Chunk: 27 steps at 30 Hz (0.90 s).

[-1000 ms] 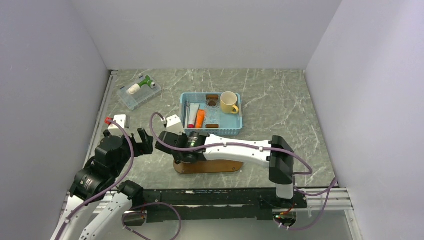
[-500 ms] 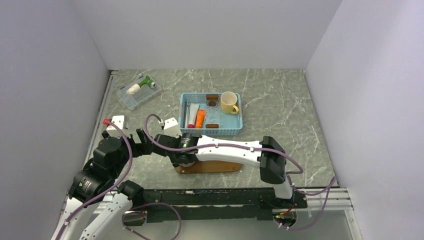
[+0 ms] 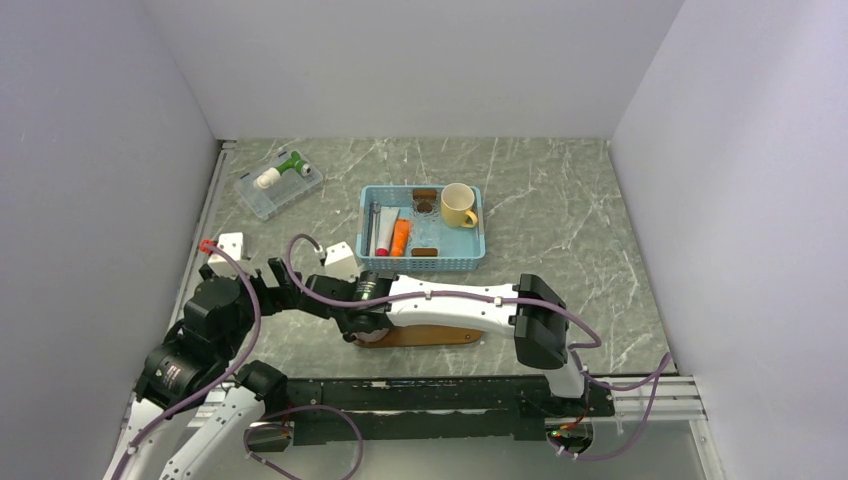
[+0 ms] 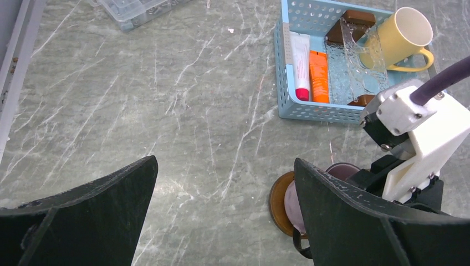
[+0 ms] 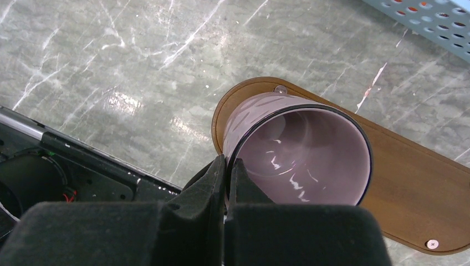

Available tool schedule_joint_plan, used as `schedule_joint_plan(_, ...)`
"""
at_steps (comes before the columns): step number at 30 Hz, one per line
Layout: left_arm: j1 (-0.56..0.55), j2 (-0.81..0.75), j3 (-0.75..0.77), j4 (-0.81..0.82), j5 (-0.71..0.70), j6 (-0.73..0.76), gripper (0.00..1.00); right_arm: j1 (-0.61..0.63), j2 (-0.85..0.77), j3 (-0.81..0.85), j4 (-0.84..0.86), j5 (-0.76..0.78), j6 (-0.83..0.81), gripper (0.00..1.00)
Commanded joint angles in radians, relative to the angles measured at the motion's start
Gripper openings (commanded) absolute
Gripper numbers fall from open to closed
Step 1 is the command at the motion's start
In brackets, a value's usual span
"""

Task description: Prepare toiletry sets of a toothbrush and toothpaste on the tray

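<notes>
Right wrist: right gripper clamped on pink cup rim over tray end; thin pinch could slip, tipping it. Left gripper wide open, empty.

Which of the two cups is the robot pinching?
The pale purple cup at the end of the brown tray: the right gripper pinches its rim. The yellow mug sits untouched in the blue basket.

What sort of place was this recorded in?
Most likely a lab test cell for tabletop robots, not a real bathroom: plain white walls box in a marble-patterned table, two arms are bolted to its near edge, and staged props include a blue basket, a yellow mug and a wooden tray.
</notes>
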Motion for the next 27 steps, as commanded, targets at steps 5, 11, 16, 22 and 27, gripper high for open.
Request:
schedule_joint_plan(5,0.004,-0.023,0.003,0.002,-0.037,-0.020,0.99,0.010,-0.015,0.034,0.012,0.011,0.025,0.00)
schedule_joint_plan(11,0.004,-0.027,0.002,0.001,-0.038,-0.022,0.99,0.012,-0.009,0.033,0.010,0.008,0.032,0.00)
schedule_joint_plan(16,0.004,-0.026,0.001,0.001,-0.038,-0.021,0.99,0.011,-0.005,0.026,0.012,0.008,0.037,0.00)
schedule_joint_plan(22,0.005,-0.025,0.003,0.002,-0.038,-0.021,0.99,0.010,0.002,0.015,0.016,0.011,0.039,0.00)
schedule_joint_plan(27,0.005,-0.025,0.002,0.001,-0.038,-0.022,0.99,0.010,0.014,0.015,0.018,0.012,0.042,0.01)
